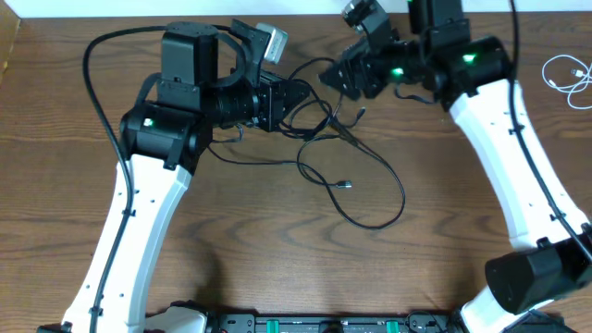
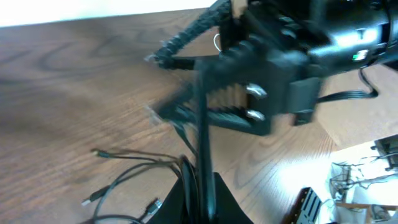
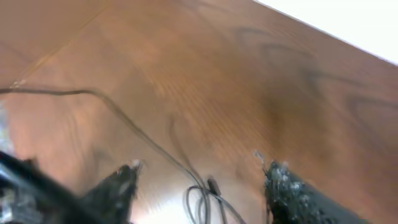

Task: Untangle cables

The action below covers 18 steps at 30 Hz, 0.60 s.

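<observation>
Black cables (image 1: pixel 326 129) lie tangled at the back middle of the table, and one long loop (image 1: pixel 375 217) trails toward the front. My left gripper (image 1: pixel 301 95) is shut on a bunch of these cables; in the left wrist view the strands (image 2: pixel 200 124) run up out of its closed jaws (image 2: pixel 200 190), and small plugs (image 2: pixel 99 153) lie loose to the left. My right gripper (image 1: pixel 335 74) hovers just right of it, open. Blurred thin cable loops (image 3: pixel 199 199) sit between its spread fingers (image 3: pixel 124 180). A white cable (image 1: pixel 564 74) lies at the far right edge.
The two grippers face each other closely over the tangle at the back. The right gripper's body (image 2: pixel 273 68) fills the upper right of the left wrist view. The table's back edge (image 1: pixel 305 17) is just behind them. Bare wood (image 1: pixel 277 259) spreads toward the front.
</observation>
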Each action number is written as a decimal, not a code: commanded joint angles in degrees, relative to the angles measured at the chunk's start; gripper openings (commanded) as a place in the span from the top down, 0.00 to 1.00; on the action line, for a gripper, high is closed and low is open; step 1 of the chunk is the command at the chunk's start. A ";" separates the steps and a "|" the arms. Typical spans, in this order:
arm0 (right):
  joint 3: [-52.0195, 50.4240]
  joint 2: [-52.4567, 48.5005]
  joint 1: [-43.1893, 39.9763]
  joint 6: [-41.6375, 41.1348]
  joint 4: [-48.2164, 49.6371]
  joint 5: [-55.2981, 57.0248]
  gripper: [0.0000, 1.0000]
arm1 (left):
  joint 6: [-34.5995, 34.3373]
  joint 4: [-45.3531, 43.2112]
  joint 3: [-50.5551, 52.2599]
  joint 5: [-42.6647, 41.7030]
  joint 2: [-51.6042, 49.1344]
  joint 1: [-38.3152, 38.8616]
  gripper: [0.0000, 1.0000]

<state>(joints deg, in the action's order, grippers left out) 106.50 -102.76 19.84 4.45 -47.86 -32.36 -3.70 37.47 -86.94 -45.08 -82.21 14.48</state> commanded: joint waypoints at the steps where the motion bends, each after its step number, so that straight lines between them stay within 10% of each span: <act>1: -1.22 -2.54 1.16 -15.67 1.36 18.75 0.54 | -1.33 0.74 -1.42 -1.01 0.04 0.44 0.92; 7: -1.22 -3.28 -0.66 -24.87 -1.62 35.04 0.82 | -1.31 3.52 -1.42 2.49 0.02 0.33 0.92; 18: -1.22 -3.28 -5.03 -28.46 -10.34 51.84 0.94 | -1.31 7.91 -1.42 17.22 0.02 0.33 0.92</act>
<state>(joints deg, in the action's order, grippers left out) 105.62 -105.69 20.05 -20.34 -56.82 1.48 -4.71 43.20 -86.94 -36.12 -83.74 16.01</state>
